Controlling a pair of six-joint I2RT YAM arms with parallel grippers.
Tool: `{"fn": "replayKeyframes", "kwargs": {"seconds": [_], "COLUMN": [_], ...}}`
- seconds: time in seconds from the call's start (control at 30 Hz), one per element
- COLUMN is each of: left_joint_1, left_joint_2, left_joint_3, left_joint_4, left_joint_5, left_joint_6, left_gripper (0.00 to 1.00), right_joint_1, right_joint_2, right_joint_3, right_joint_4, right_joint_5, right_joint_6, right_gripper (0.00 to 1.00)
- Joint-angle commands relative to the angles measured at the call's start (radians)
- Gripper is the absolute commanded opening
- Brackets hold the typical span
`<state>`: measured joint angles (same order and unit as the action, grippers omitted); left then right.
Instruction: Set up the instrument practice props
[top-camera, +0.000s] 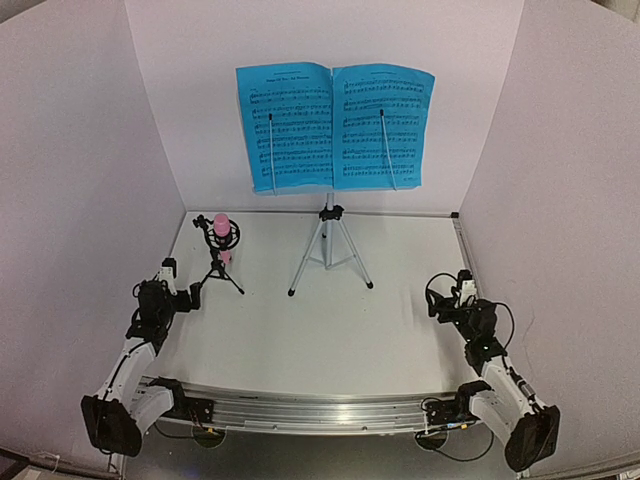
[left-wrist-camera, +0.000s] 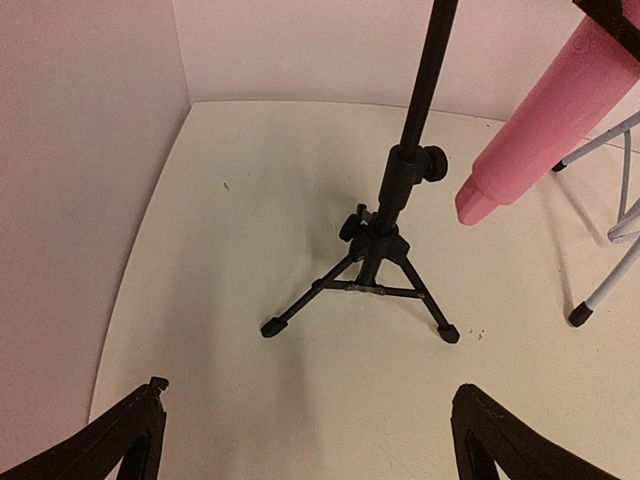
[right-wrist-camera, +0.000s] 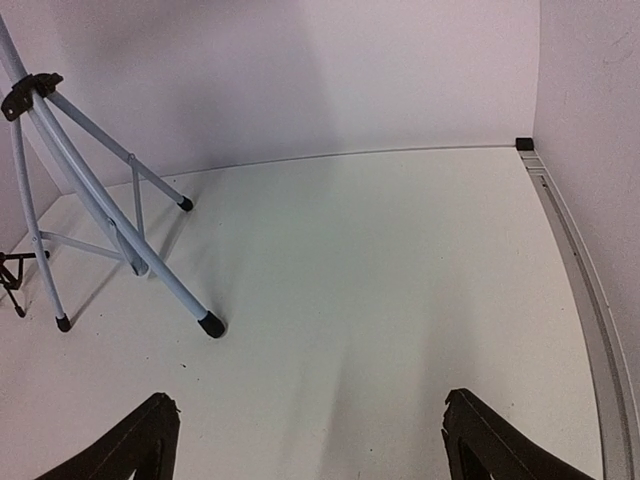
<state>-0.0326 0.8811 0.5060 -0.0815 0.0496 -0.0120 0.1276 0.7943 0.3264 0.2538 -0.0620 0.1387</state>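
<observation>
Here, sheet music (top-camera: 333, 125) on music stand (top-camera: 327, 240); pink microphone (top-camera: 221, 226) atop small tripod (left-wrist-camera: 380, 240). Left gripper (left-wrist-camera: 310, 400) and right gripper (right-wrist-camera: 310, 400) open, empty.

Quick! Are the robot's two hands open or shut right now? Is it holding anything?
Left end effector: open, holding nothing.
Right end effector: open, holding nothing.

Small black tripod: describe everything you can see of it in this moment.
The small black tripod stands upright on the white table, left of the music stand in the top view. Slim matte-black legs with rounded feet spread from a hub; a straight pole with clamp knobs rises from it. Its ring top holds the pink microphone, tilted. Nothing else touches it; the open left gripper sits short of it.
</observation>
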Motion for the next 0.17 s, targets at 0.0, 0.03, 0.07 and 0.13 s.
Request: {"fn": "replayKeyframes", "kwargs": {"seconds": [0.0, 0.03, 0.07, 0.13], "left_joint_1": [0.002, 0.002, 0.002, 0.002], "left_joint_2": [0.013, 0.018, 0.029, 0.042], "left_joint_3": [0.012, 0.022, 0.035, 0.057], "left_joint_4": [0.044, 0.032, 0.019, -0.001], "left_joint_5": [-0.027, -0.029, -0.037, -0.049], "left_joint_6": [0.048, 0.044, 0.032, 0.022], "left_gripper": [1.0, 0.99, 1.0, 1.0], "right_joint_1": [-0.002, -0.001, -0.001, -0.001], "right_joint_2": [-0.027, -0.033, -0.041, -0.053], "right_joint_3": [-0.019, -0.022, -0.023, -0.022], "right_joint_4": [0.084, 0.086, 0.087, 0.087], "right_joint_5": [-0.02, -0.011, -0.007, -0.005], "right_joint_6": [0.002, 0.002, 0.001, 0.004], "right_gripper": [0.89, 0.89, 0.89, 0.89]}}
